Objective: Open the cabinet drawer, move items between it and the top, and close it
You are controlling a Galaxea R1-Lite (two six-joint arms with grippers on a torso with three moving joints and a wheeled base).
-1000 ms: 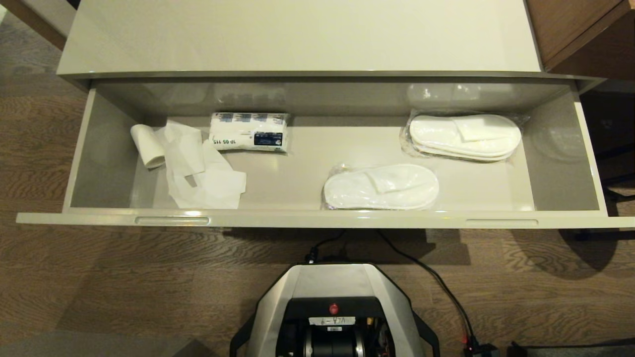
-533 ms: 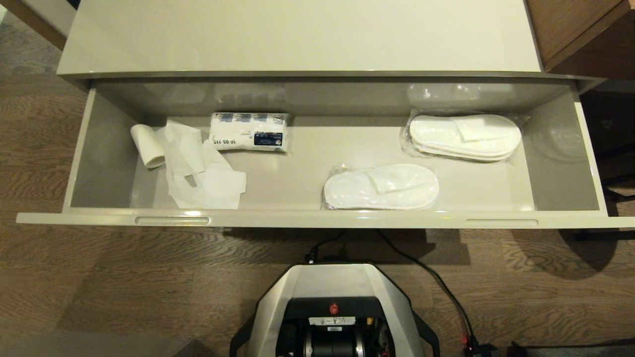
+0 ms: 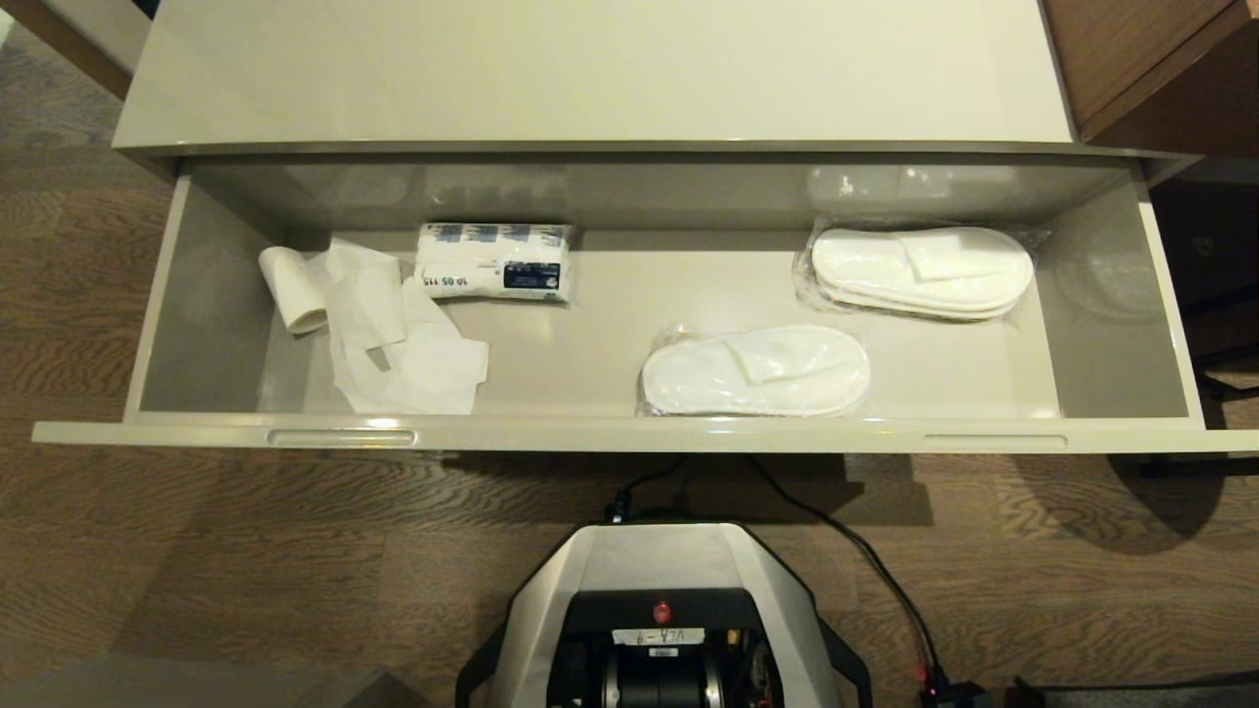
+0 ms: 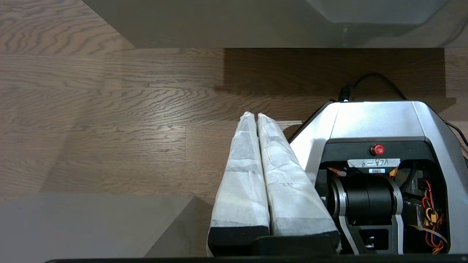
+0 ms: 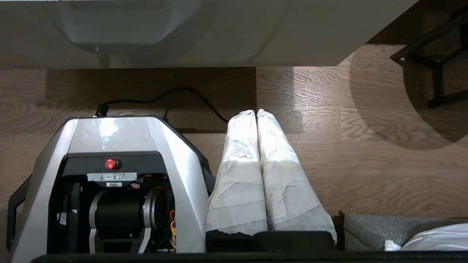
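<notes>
Glossy cream-white cabinet top (image 3: 590, 69) bare, at far side. Wide, shallow beige-grey cabinet drawer (image 3: 629, 434) pulled fully out over wood-grain floor (image 3: 197, 551). Inside: two plastic-wrapped pairs of flat white slippers, one far right (image 3: 923, 270), one near centre (image 3: 755, 371); white paper roll with crumpled loose tail (image 3: 379, 329) at left; printed white tissue pack (image 3: 494, 261) just beside it, farther back. Left gripper (image 4: 254, 116) and right gripper (image 5: 255, 112) parked beside silver robot base (image 3: 664, 610), fingers pressed together, holding nothing.
</notes>
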